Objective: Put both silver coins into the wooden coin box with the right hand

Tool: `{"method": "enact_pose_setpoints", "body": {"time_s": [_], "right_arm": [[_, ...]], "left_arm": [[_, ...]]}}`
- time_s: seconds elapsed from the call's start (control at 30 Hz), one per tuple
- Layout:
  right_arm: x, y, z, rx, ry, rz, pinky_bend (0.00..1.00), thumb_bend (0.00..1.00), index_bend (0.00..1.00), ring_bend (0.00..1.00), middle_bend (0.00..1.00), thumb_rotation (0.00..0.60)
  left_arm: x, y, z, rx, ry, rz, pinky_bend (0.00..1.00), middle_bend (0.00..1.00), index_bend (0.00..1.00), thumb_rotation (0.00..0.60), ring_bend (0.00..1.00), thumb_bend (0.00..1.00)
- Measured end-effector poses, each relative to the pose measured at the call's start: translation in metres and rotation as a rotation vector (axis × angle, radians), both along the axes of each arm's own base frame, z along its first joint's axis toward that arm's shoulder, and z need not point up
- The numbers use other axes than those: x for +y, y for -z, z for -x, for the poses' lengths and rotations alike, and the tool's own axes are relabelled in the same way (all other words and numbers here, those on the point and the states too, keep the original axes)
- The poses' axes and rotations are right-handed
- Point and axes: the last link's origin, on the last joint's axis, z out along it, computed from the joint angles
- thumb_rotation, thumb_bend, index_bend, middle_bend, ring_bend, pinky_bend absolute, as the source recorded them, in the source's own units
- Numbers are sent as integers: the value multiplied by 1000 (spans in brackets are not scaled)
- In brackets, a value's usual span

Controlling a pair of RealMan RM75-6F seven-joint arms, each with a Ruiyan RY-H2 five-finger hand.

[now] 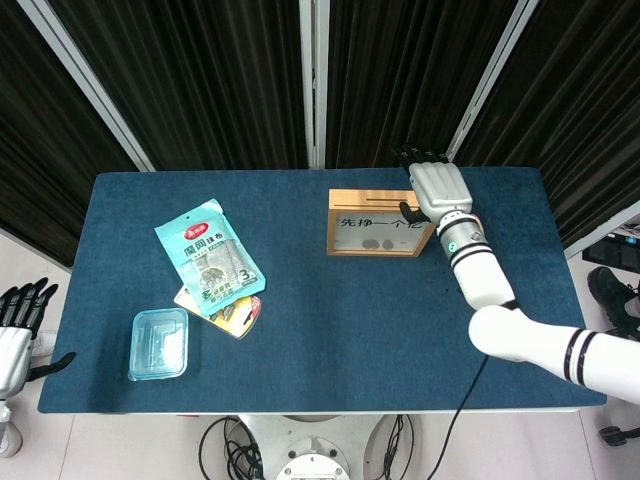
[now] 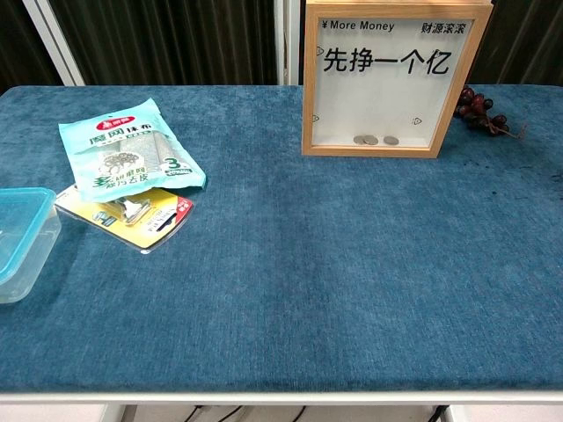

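Observation:
The wooden coin box [image 2: 309,88] stands upright at the back of the table, and in the head view the box [image 1: 378,203] shows from above. Behind its clear front, silver coins [image 2: 365,140] lie on the bottom, with another silver coin [image 2: 391,140] just to their right. My right hand [image 1: 437,187] hovers at the box's right end with its fingers stretched out, and I see nothing in it. The chest view does not show this hand. My left hand [image 1: 14,325] hangs off the table's left edge, fingers apart and empty.
A teal snack bag [image 1: 207,257] lies over a yellow packet [image 1: 238,312] on the left. A clear blue container [image 1: 158,343] sits near the front left corner. A bunch of dark grapes [image 2: 481,112] lies right of the box. The table has a blue cloth [image 2: 352,264].

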Motion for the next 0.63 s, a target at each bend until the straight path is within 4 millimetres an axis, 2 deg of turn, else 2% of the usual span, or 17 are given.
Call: {"method": "enact_pose_setpoints", "body": {"time_s": [0.13,0.23,0.33,0.47,0.57,0.63], "right_arm": [[27,-14,32,89,-75,87,0,318,0,0,0,600],[57,-21,70,140,-122,164,0,303,0,0,0,600],[98,-23,117,165,-147,224,0,301,0,0,0,600],[171,-17,188,181,-111,275,0,300,0,0,0,600],[212,-8,226,196,-62,296,0,300,0,0,0,600],[229,-1,241,193,-40,292,0,300,0,0,0,600]], "left_arm": [[1,0,-2,6,4,0,0,0,0,600,0,0],[2,0,-5,18,6,0,0,0,0,600,0,0],[4,1,-7,41,0,6,0,0,0,600,0,0],[9,3,-11,79,-8,4,0,0,0,600,0,0],[18,9,-16,91,4,5,0,0,0,600,0,0],[23,15,-20,84,20,12,0,0,0,600,0,0]]}}
